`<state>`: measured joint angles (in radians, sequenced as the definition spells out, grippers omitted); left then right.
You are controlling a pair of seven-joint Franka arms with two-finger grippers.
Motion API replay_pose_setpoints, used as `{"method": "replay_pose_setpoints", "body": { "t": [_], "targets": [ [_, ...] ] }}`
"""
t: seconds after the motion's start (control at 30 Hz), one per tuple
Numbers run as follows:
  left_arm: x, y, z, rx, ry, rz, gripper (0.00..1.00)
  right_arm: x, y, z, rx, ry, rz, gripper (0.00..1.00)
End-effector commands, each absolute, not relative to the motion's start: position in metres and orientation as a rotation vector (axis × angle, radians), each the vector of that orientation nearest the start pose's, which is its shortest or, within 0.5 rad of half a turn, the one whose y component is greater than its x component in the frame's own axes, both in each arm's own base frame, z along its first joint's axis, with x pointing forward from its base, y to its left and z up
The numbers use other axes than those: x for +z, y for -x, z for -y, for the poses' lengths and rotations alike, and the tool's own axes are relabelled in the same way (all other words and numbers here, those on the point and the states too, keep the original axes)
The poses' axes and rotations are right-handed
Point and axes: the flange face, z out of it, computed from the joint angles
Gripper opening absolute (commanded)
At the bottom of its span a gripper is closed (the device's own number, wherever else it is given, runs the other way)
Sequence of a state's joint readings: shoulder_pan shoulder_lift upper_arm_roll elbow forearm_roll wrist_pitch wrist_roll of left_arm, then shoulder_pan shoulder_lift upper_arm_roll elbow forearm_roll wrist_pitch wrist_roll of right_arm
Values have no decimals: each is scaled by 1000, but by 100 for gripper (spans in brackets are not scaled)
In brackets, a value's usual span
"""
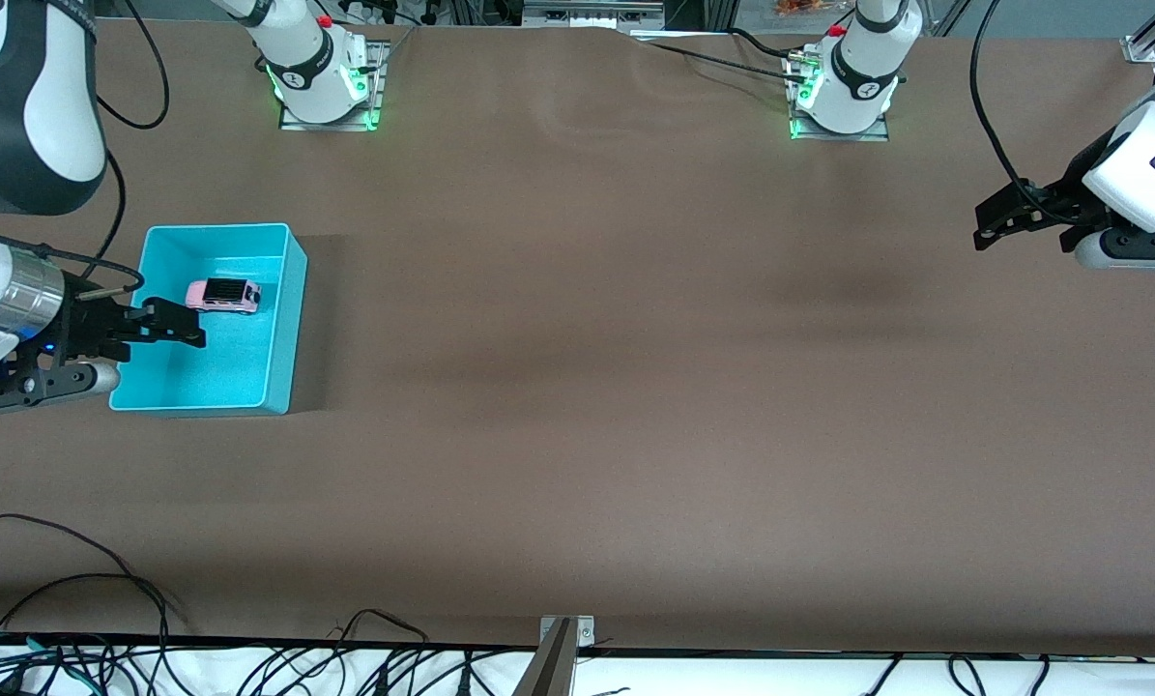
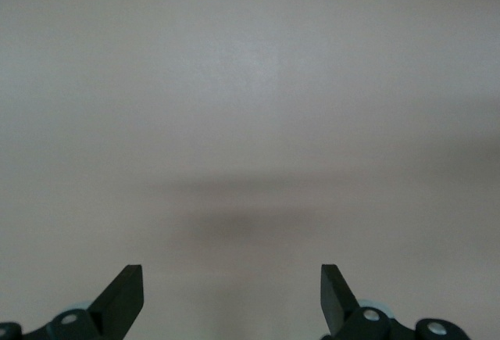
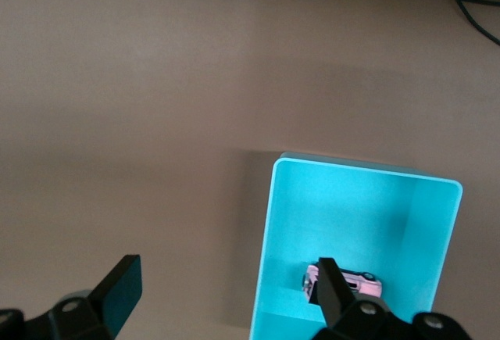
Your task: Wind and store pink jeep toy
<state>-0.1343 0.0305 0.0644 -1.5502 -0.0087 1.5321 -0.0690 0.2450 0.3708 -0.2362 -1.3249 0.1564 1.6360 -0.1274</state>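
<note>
Presently the pink jeep toy (image 1: pixel 224 295) sits inside the turquoise bin (image 1: pixel 287 319), on the bin's floor, in the half of the bin farther from the front camera. It stands on its wheels, black roof up, its length running along the table's long axis. It touches neither gripper. In the right wrist view the pink jeep toy (image 3: pixel 353 284) shows partly hidden by one black finger of that arm's own gripper, with the turquoise bin (image 3: pixel 281 230) open-topped beneath.

Inspection of the right gripper (image 1: pixel 173 324): it hangs over the bin, over the side at the right arm's end of the table, pointing almost straight down at the table. Its fingers are spread wide apart and hold nothing; the right wrist view confirms a broad gap at the right gripper (image 3: pixel 226 293), one finger over bare table, the other over the bin.

Inspection of the left gripper (image 1: pixel 991 224): it hangs in the air over bare table at the left arm's end, well apart from the bin and the toy. The left arm waits. The left wrist view shows the left gripper (image 2: pixel 232 297) with fingers spread, nothing between them, only the brown table (image 2: pixel 250 82) below.

The table (image 1: pixel 635 387) carries a brown cover. Black cables (image 1: pixel 74 638) lie along the edge nearest the front camera.
</note>
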Motion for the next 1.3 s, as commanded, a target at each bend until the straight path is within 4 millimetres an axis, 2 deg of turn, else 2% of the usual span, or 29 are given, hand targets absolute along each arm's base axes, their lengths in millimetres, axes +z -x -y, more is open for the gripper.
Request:
{"method": "replay_pose_setpoints", "body": {
  "t": [0.0, 0.1, 0.27, 0.4, 0.47, 0.53, 0.7, 0.87, 1.0, 1.27],
  "targets": [
    [622, -557, 41, 78, 3146, 9, 100, 534, -662, -51, 71, 3062, 104, 100],
    [622, -557, 41, 78, 3146, 9, 100, 535, -661, -54, 73, 3087, 122, 100],
    [621, -557, 41, 80, 3145, 7, 100, 539, -660, -46, 63, 3100, 98, 100],
    [621, -557, 40, 80, 3145, 9, 100, 543, -660, -48, 32, 3112, 115, 100],
    [621, -557, 40, 80, 3145, 9, 100, 551, -655, -43, 24, 3123, 106, 100],
    [621, -557, 40, 80, 3145, 9, 100, 547, -648, -39, 45, 3124, 69, 100],
    [621, -557, 40, 80, 3145, 9, 100, 552, -626, -29, 41, 3138, -111, 100],
    [621, -557, 40, 80, 3145, 9, 100, 555, -608, -20, 69, 3144, -115, 100],
    [621, -557, 40, 80, 3145, 9, 100, 552, -591, -3, 74, 3138, -160, 100],
    [621, -557, 38, 83, 3145, 16, 100, 556, -591, -2, 62, 3137, -161, 100]
  ]
}}
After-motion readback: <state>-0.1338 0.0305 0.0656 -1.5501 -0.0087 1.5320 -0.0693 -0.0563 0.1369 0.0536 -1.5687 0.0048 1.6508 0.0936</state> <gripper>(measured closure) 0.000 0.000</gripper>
